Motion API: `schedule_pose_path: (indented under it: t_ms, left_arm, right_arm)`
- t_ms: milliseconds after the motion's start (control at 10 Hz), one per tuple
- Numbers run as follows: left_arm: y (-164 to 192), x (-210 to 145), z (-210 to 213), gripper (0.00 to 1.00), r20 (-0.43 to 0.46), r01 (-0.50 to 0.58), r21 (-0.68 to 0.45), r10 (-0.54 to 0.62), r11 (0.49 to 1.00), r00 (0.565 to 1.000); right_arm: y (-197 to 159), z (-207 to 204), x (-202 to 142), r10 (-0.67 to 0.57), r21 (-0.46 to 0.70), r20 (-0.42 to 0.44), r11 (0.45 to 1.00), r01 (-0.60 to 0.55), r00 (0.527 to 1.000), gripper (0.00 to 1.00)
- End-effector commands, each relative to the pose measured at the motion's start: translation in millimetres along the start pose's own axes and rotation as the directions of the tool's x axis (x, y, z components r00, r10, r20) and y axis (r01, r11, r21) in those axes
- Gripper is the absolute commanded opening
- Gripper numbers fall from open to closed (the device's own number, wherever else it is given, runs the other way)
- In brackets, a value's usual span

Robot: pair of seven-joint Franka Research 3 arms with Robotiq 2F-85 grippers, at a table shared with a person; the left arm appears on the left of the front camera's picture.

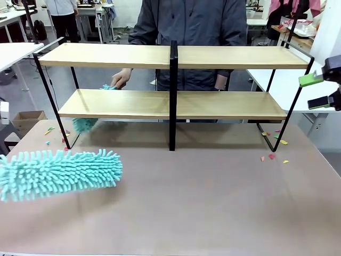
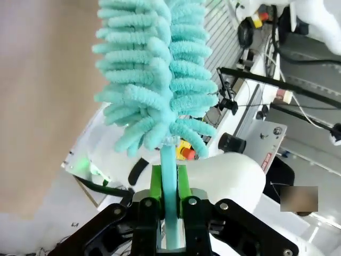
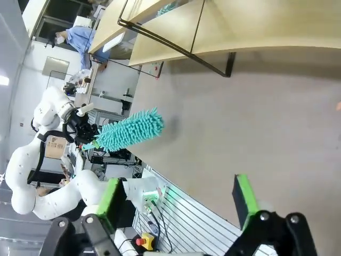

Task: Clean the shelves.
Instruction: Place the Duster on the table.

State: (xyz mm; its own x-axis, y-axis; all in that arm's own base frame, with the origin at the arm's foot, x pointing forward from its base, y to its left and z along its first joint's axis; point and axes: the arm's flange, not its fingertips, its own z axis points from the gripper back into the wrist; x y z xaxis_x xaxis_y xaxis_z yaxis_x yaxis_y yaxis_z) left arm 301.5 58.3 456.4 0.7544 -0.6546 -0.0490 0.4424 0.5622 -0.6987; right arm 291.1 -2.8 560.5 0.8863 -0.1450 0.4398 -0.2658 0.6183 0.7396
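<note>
Shelves (image 1: 176, 104) stand at the far half of the tabletop (image 1: 213, 202), nearly spanning its width: two light-wood boards in a black frame with a central post. Both boards look bare.

Left gripper (image 2: 169, 181) is clamped on the thin handle of a teal duster (image 1: 56, 173). The fluffy head hangs low over the tabletop, in front of the shelves' left end and well short of the lower board. In the right wrist view the duster (image 3: 130, 130) juts from the left arm toward the shelves.

Right gripper (image 1: 319, 90) hangs off the shelves' right end, about level with the lower board, jaws wide and holding nothing.

A person stands behind the shelves. One hand (image 1: 121, 79) rests at the back edge of the lower board, left of the post, holding a second teal duster (image 1: 84, 124) whose head shows beneath that board.

Coloured paper scraps (image 1: 273, 152) lie on the tabletop by the shelves' right foot; a few more by the left foot.

Step in hand, as judged: bring the duster up to a board and sweep. To do it well:
- raise the head above board level before moving in, so it clears the front edge
- lay the fibres flat along the board
- sweep lengthwise, stopping short of the post
- keep clear of the person's hand
</note>
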Motion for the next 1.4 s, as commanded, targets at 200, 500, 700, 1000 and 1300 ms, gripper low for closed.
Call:
schedule_pose_path:
  t_ms: [200, 500, 700, 1000, 1300]
  left_arm:
    - [-3.4, 39.9, 6.9, 0.13, -0.003, 0.037, -0.053, -0.038, 0.998, 0.999]
    - [-5.1, 54.1, -5.3, 0.13, -0.040, 0.040, -0.068, -0.043, 0.997, 0.998]
    - [-4.8, 55.0, -6.1, 0.13, -0.036, 0.036, -0.074, -0.039, 0.997, 0.999]
    - [-4.4, 56.8, -3.2, 0.94, -0.041, 0.029, -0.064, -0.032, 0.998, 0.999]
    - [-3.3, 59.0, 6.2, 1.00, 0.103, -0.042, 0.006, 0.041, 0.999, 0.994]
  right_arm:
    - [-4.2, 2.7, 4.7, 0.004, 0.023, 0.007, 1.000, -0.004, 1.000, 1.00]
    - [-4.2, 2.7, 4.7, 0.004, 0.023, 0.007, 1.000, -0.004, 1.000, 1.00]
    - [-4.2, 2.7, 4.7, 0.004, 0.023, 0.007, 1.000, -0.004, 1.000, 1.00]
    - [-4.2, 2.7, 4.7, 0.004, 0.023, 0.007, 1.000, -0.004, 1.000, 1.00]
    - [-4.2, 2.7, 4.7, 0.004, 0.023, 0.007, 1.000, -0.004, 1.000, 1.00]
